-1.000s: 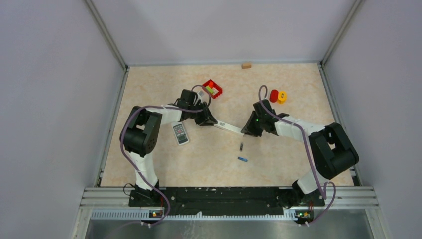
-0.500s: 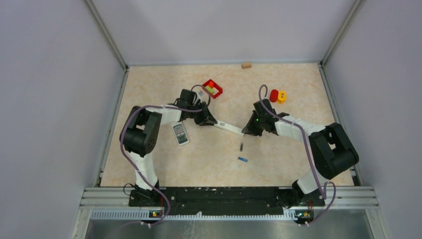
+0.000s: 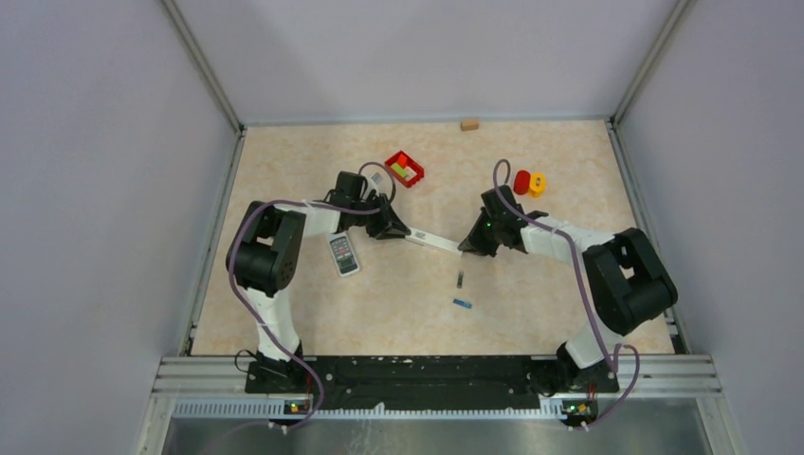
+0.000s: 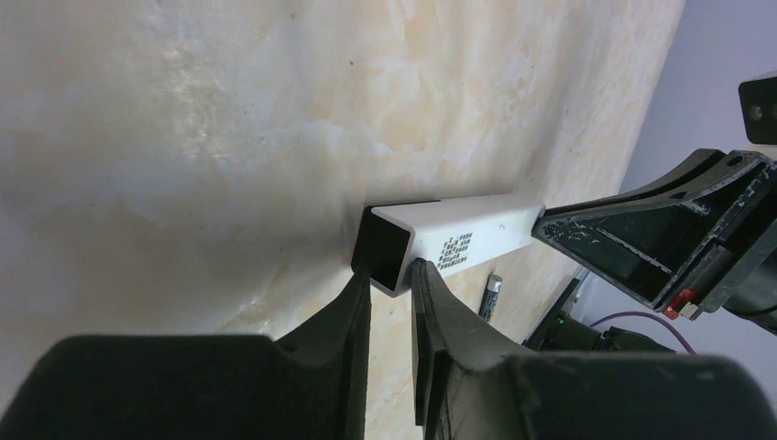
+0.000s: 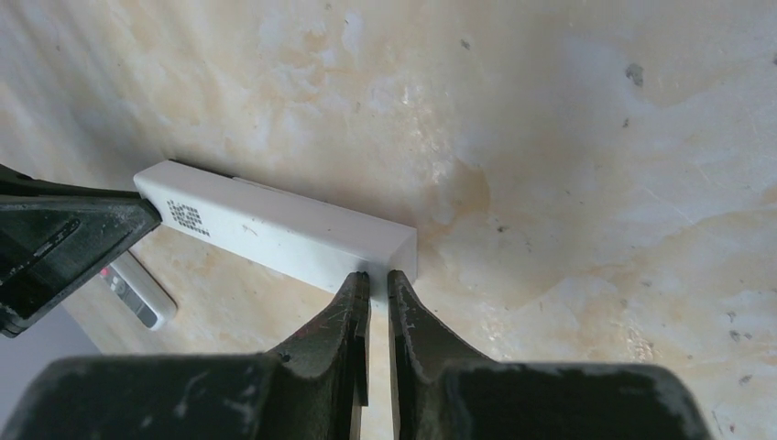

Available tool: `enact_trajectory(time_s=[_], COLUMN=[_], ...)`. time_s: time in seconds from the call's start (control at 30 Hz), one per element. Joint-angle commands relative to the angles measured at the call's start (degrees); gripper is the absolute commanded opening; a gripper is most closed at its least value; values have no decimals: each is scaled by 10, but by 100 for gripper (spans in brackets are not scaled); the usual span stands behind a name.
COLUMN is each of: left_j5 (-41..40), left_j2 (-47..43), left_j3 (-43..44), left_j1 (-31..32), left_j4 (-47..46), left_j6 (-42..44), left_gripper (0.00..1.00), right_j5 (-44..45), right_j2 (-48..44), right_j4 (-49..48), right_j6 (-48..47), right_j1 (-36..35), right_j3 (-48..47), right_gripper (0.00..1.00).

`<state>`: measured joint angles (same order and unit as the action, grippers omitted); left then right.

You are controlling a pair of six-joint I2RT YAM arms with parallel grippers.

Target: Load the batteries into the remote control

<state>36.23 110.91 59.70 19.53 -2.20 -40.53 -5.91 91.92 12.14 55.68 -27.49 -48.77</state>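
Observation:
A long white remote control [image 3: 434, 241] lies mid-table, spanning between both arms. My left gripper [image 3: 396, 230] is shut on its dark open end [image 4: 383, 246]; in the left wrist view the gripper [image 4: 392, 277] has that corner between its fingertips. My right gripper [image 3: 466, 246] sits at the other end of the remote control [image 5: 275, 229], and in the right wrist view the gripper [image 5: 377, 278] is nearly closed, pinching the near edge. A dark battery [image 3: 460, 279] and a blue battery [image 3: 462, 303] lie on the table in front of the remote. The dark battery [image 4: 492, 295] also shows under the remote.
A second, grey remote [image 3: 343, 254] lies left of the white one, its edge [image 5: 137, 293] visible from the right wrist. A red tray [image 3: 405, 169] with small coloured pieces stands behind the left gripper. Red [image 3: 521, 181] and yellow [image 3: 538, 183] objects sit back right, a wooden block [image 3: 469, 123] at the far edge.
My right gripper's jaws have narrowed onto the remote's end. The remote and both grippers have shifted slightly to the left. The batteries have not moved.

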Motion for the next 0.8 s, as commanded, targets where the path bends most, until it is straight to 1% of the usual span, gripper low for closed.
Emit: enact_trajectory(time_s=[0.0, 0.13, 0.27, 0.33, 0.37, 0.57, 0.67, 0.7, 0.73, 0.77], left_j5=[-73, -62, -62, -67, -70, -91, -110, -116, -122, -126], left_j2=[53, 55, 41, 30, 23, -19, -39, -46, -54, -61], left_j3=[-40, -44, -40, -34, -30, 3, 31, 40, 48, 58], left_j1=[-9, -15, -17, -17, -17, -17, -17, -17, -18, -18], left_j4=[60, 48, 48, 57, 61, 96, 128, 137, 145, 152], left_j6=[31, 23, 18, 17, 17, 22, 34, 38, 41, 44], left_gripper=[0, 0, 0, 4, 7, 29, 43, 48, 55, 60], right_j5=[11, 25, 42, 55, 56, 90, 79, 70, 63, 53], right_j2=[57, 63, 45, 29, 20, -36, -53, -55, -55, -54], right_j4=[-20, -9, 10, 22, 24, 40, 35, 31, 30, 26], right_j6=[33, 41, 30, 19, 10, -59, -127, -155, -179, -208], right_j1=[-33, -40, -40, -39, -39, -37, -35, -36, -35, -36], right_j3=[-24, -34, -45, -54, -58, -91, -110, -117, -125, -131], right_gripper=[8, 8, 10, 13, 16, 39, 45, 47, 49, 53])
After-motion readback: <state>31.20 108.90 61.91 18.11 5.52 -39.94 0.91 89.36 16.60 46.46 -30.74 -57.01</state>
